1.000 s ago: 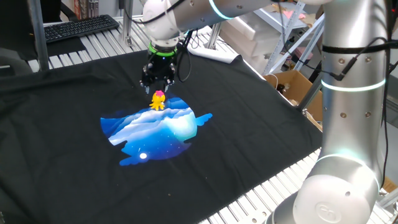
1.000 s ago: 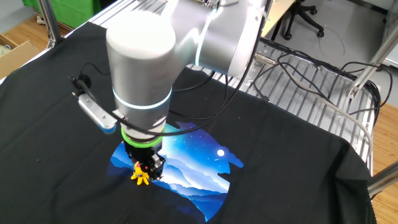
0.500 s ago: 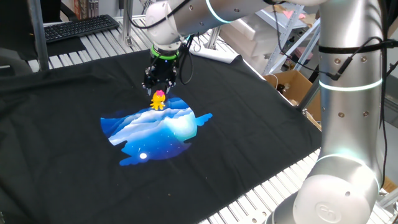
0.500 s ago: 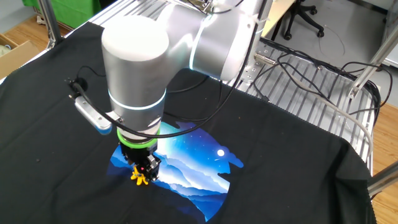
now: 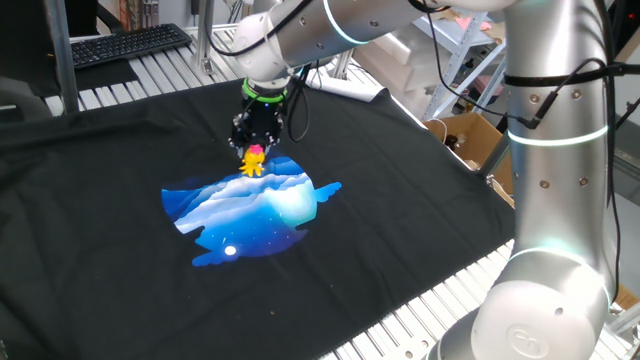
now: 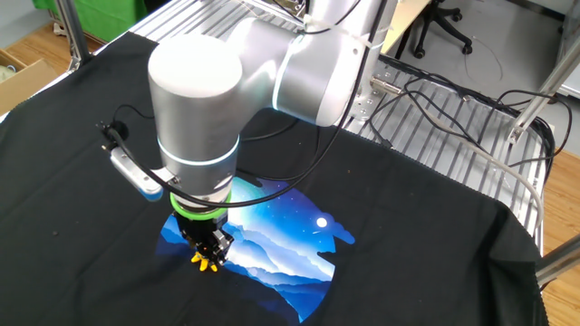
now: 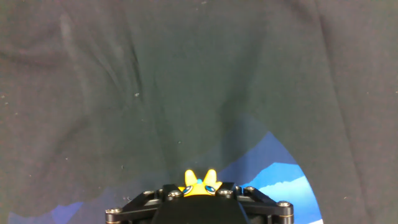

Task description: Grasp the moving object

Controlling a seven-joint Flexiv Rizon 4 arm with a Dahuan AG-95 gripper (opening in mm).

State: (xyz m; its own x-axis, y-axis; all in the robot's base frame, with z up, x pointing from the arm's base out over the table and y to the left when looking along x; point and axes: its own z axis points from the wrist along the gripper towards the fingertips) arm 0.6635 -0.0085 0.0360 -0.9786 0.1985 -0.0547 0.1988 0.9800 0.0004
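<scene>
- While the gripper (image 5: 252,147) sits right over the toy (image 5: 253,163) in one fixed view, the toy's pink top is at the fingertips and its yellow body shows below them, at the far edge of the blue print (image 5: 255,208) on the black cloth (image 5: 420,205). Finger gap unreadable here.
- The other fixed view: gripper (image 6: 207,253) is just above the cloth (image 6: 426,226), yellow legs of the toy (image 6: 205,263) poking out under the fingers. Can't tell if it's clamped.
- Hand view: toy (image 7: 199,186) is centred just beyond the gripper body; fingertips aren't visible.
- Judgement: final approach or grasp step. Next move: close on the toy, then lift straight up.
</scene>
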